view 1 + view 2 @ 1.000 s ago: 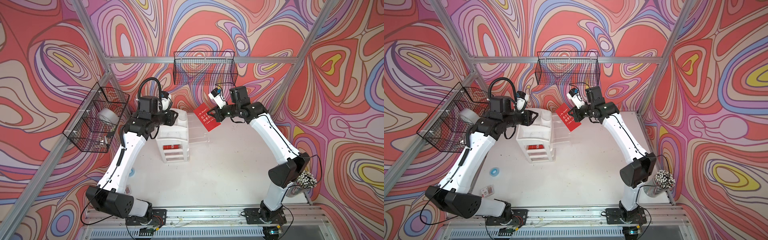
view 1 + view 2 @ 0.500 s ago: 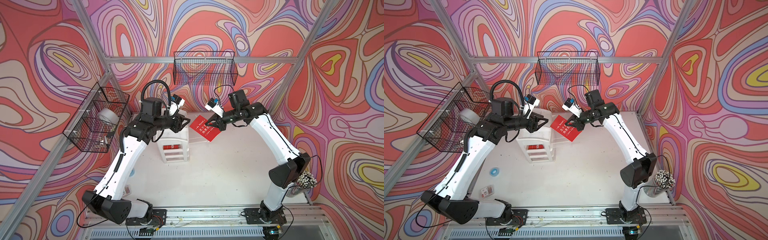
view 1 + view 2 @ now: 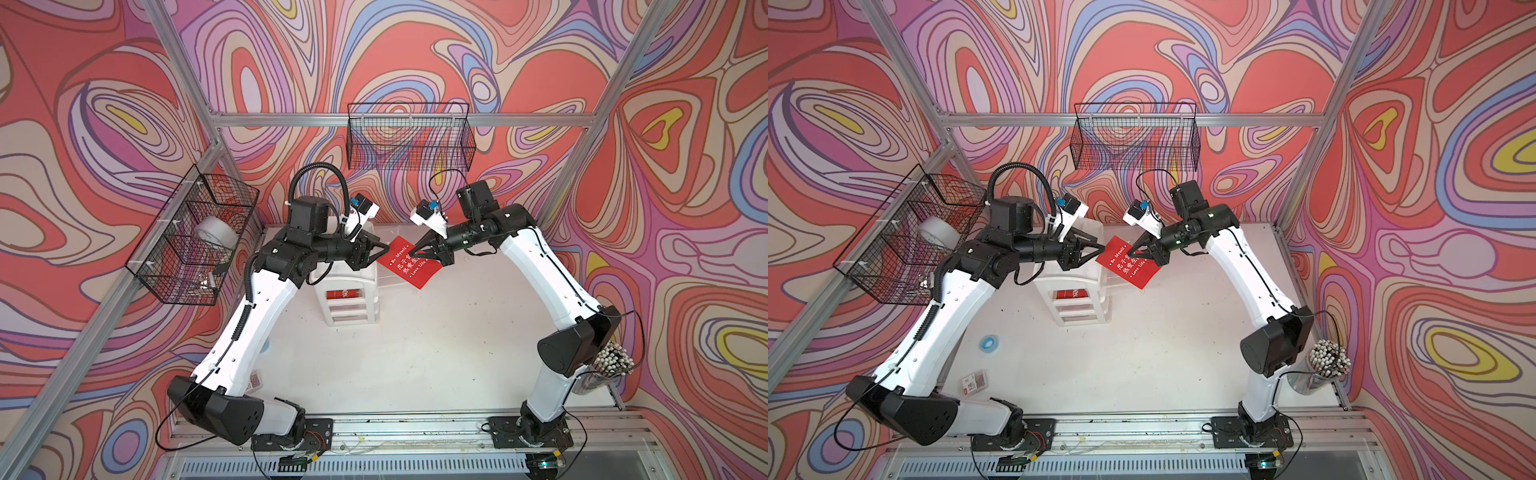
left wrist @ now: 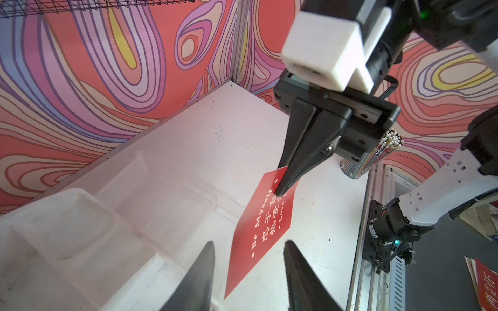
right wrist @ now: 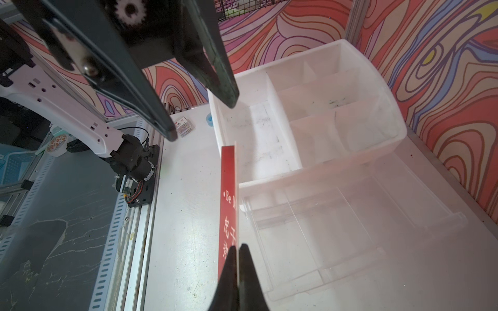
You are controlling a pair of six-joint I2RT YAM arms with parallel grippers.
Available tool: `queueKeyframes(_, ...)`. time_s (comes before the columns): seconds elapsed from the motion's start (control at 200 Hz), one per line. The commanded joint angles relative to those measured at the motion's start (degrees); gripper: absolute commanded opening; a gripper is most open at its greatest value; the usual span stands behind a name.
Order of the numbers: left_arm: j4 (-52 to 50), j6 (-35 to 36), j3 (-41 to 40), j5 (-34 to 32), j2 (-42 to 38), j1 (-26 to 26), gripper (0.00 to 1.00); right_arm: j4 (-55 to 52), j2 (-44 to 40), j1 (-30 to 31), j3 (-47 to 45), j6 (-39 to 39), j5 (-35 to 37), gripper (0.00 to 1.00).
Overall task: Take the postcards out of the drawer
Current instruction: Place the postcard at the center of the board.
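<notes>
Showing a red postcard [image 4: 269, 215] hanging in the air just beside the white drawer unit [image 3: 353, 307], pinched near one edge by the clenched right gripper [image 4: 281, 188], whose free end the parted, empty left gripper [image 4: 249, 242] would best straddle squarely before closing.

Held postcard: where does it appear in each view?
Top view: postcard mid-frame, right of the drawer unit.
Top view: postcard left of centre, same neighbour.
Left wrist: postcard lower middle, lettering visible, right gripper pinching its edge.
Right wrist: postcard bottom centre, edge-on.
Shared landmark: the white drawer unit.
</notes>
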Motion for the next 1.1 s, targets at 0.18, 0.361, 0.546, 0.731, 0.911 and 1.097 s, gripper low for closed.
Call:
queueKeyframes(0.18,-4.9,3.6,2.6,6.1,3.1,-0.8,0.43,0.7,-0.4,-0.1,-0.1,-0.9,-4.7,0.0)
queueKeyframes(0.361,-6.9,4.8,3.4,7.7,4.2,-1.1,0.38,1.9,0.0,0.0,-0.1,-0.4,-5.9,0.0)
queueKeyframes(0.546,-7.2,5.6,2.8,8.7,4.1,-1.1,0.27,2.4,0.3,0.0,-0.4,-0.1,-6.0,0.0)
queueKeyframes(0.731,-7.0,5.7,2.7,8.8,4.7,-1.2,0.12,2.4,0.2,0.0,-0.8,-0.2,-6.1,0.0)
queueKeyframes(0.911,-6.5,5.1,2.6,8.3,5.3,-1.2,0.0,3.1,-0.2,0.0,-1.7,0.3,-6.5,0.02)
queueKeyframes(1.097,-5.1,3.9,1.9,5.8,5.1,-1.1,0.0,5.7,-0.6,-0.1,-2.7,2.7,-6.1,0.13)
